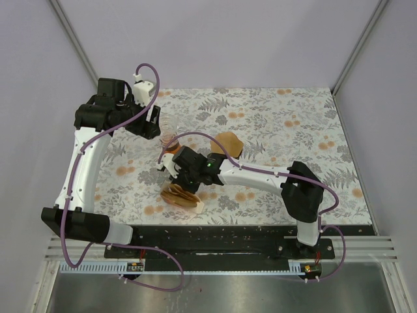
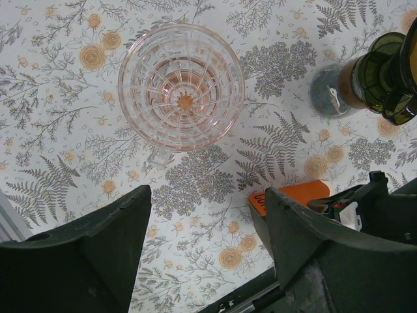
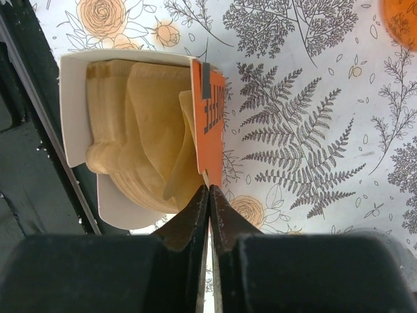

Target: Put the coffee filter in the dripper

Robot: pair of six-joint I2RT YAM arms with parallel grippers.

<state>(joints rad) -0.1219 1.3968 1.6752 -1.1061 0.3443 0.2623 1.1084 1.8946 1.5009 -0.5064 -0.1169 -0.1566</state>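
My right gripper (image 3: 208, 192) is pinched shut at the edge of the filters (image 3: 150, 117) to peel one free, while my left gripper (image 2: 205, 202) hangs open near the dripper (image 2: 384, 72).

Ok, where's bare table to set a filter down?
Widest: the right half of the table, between the dripper and the right edge. Also the far strip beyond the glass cup. Crowded centre-left: glass cup, filter box and right gripper sit close together.

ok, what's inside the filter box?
A stack of tan paper filters, the front one curling away from the rest. The box floor and the lower sheets are covered, so the count can't be told.
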